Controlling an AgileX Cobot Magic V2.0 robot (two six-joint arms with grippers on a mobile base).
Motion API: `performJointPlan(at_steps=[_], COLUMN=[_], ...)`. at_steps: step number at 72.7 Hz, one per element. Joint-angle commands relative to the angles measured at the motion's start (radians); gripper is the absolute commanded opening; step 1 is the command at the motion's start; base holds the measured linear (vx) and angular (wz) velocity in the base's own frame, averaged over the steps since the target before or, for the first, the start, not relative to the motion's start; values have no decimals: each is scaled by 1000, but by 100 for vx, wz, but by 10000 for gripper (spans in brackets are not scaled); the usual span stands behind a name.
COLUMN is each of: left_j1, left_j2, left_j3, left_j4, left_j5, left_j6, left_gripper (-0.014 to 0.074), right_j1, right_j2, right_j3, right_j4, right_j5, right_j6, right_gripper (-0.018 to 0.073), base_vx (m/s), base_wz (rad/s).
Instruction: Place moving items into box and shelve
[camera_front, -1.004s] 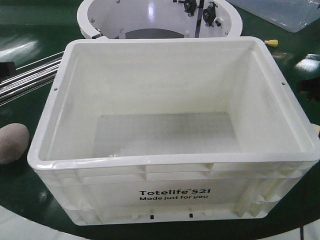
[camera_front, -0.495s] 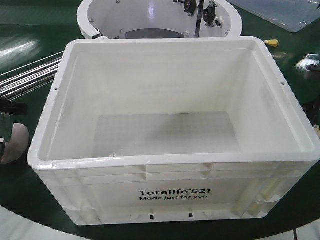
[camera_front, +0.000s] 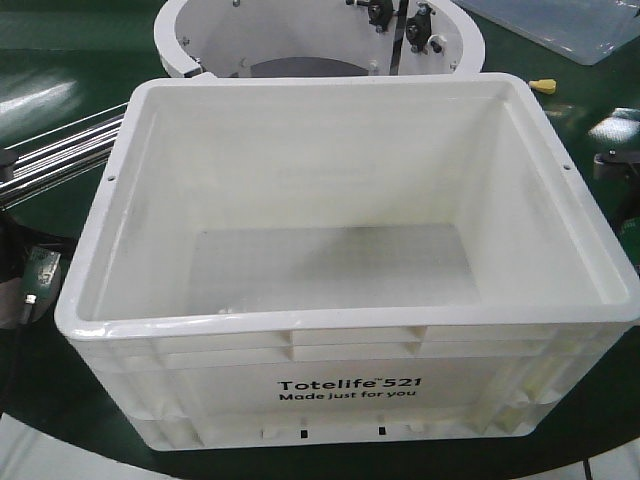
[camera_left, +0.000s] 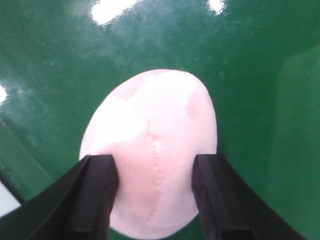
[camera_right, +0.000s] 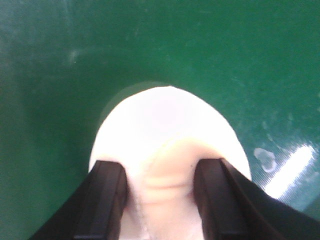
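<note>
Left end effector (camera_left: 155, 197) and right end effector (camera_right: 161, 200): each two matte black, flat-faced, square-tipped fingers widening toward base.

Blurred pink lump (camera_left: 152, 135), washed-out pale lump (camera_right: 167, 125) with colour unreadable, lower end cut off

Front camera looks steeply down into the white box (camera_front: 300, 322) from nearby. Both wrist cameras point down, very close, at the same green worktop (camera_left: 260, 75).
</note>
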Motion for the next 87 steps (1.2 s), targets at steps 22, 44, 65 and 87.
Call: performJointPlan(at_steps=[22,44,65,87], left_j1=[2,2,2,2], left_j2=[149,191,33,-247], left_j3=[-26,-26,-26,-26], left_j4=[11,15,18,43], left_j5=[-25,7,-25,-60], left_j6=[31,26,-12,-35], left_gripper=[405,-9,-5,-3], right_j1=[-5,-5,-5,-2], right_j2=[27,7,-148,-392], right_j3=[-13,-13,-16,-16], right_j4=[-70,-70,-89,-106], right_j5=[-15,0,-22,-54], right_j6=[71,71,71,71], right_gripper=[185,-11,-8,-6], base_vx=[0,0,0,0], base_wz=[0,0,0,0])
